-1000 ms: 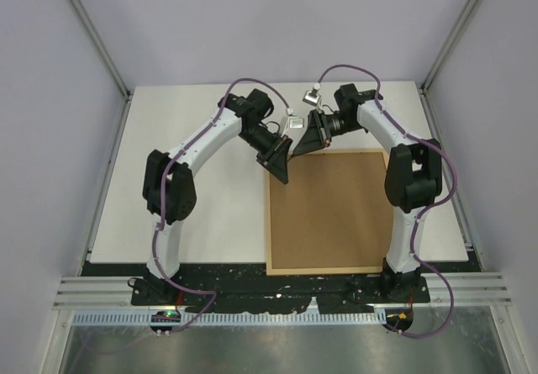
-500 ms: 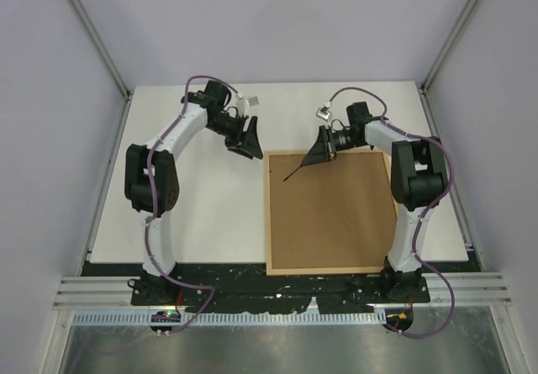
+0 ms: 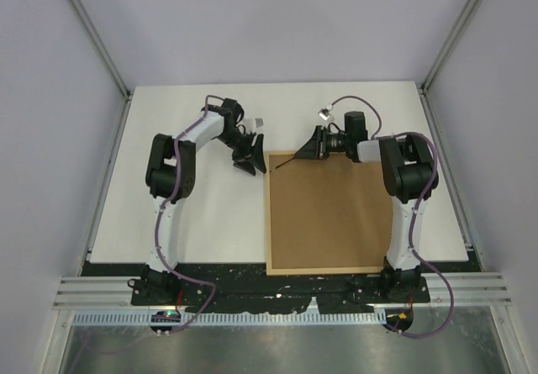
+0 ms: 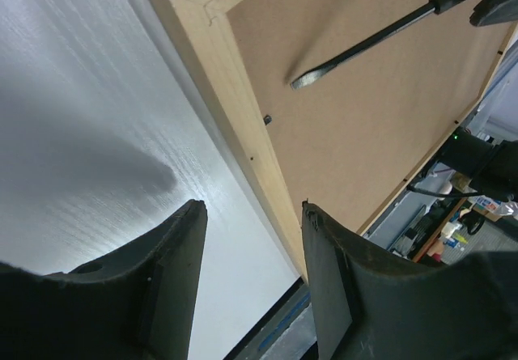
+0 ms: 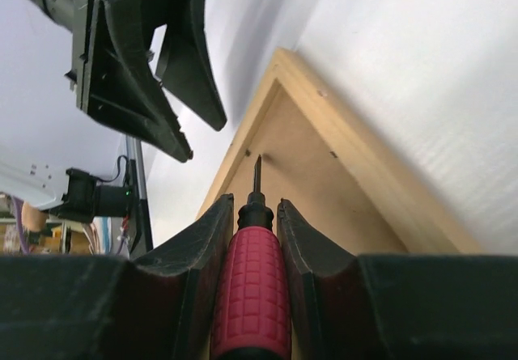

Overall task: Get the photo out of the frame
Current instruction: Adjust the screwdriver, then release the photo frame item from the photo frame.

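Observation:
The frame (image 3: 328,214) lies face down on the white table, its brown back panel up. The photo is hidden. My right gripper (image 3: 309,149) is shut on a red-handled screwdriver (image 5: 252,287). Its thin shaft (image 3: 284,164) points at the frame's far left corner, tip just above the panel (image 4: 380,117). My left gripper (image 3: 252,165) is open and empty, just left of that corner, over the table. In the left wrist view the gripper (image 4: 252,210) sits beside the light-wood edge (image 4: 235,101). The right wrist view shows its gripper (image 5: 255,206), the wood corner (image 5: 356,158) and the left gripper (image 5: 154,77).
A small dark retaining tab (image 4: 266,120) sits at the panel's left edge. The white table (image 3: 193,214) extends left of the frame. A black base strip (image 3: 277,281) runs along the near edge. Enclosure posts stand at the far corners.
The left gripper left the frame's corner, swung out to the left, then came back low beside the corner. The right gripper kept the screwdriver and shifted its tip to the far left corner.

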### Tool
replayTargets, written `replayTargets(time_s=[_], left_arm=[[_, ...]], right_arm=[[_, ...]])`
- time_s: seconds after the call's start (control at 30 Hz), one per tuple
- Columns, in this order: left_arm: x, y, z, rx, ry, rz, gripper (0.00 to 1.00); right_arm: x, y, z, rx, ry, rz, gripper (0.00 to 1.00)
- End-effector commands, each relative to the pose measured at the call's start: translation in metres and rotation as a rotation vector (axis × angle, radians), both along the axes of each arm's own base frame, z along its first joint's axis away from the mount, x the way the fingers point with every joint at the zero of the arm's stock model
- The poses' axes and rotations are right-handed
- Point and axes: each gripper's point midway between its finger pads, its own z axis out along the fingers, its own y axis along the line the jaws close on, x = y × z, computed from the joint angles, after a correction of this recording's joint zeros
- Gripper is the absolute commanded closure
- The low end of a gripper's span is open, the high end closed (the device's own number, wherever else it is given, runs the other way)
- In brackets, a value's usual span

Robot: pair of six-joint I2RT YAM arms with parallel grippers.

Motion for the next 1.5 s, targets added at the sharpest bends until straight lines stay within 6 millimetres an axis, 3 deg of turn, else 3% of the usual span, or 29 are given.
replayTargets(time_s=[0.0, 0.3, 0.47, 0.97, 1.47], left_arm=[[0.015, -0.003, 0.007, 0.008, -0.025, 0.050, 0.46], [0.008, -0.017, -0.004, 0.000, 0.023, 0.048, 0.48], [0.002, -0.026, -0.007, 0.000, 0.036, 0.032, 0.52], [0.001, -0.029, -0.015, 0.000, 0.058, 0.042, 0.72], [0.000, -0.030, -0.020, -0.004, 0.077, 0.047, 0.79]], right_arm=[[0.025, 0.000, 0.004, -0.002, -0.055, -0.094, 0.92], [0.016, 0.001, -0.012, 0.008, 0.067, -0.090, 0.92], [0.005, 0.003, -0.008, 0.057, 0.084, -0.064, 0.92], [-0.003, 0.010, -0.013, 0.093, 0.084, -0.037, 0.92], [-0.007, 0.018, -0.016, 0.083, 0.071, -0.021, 0.92]])
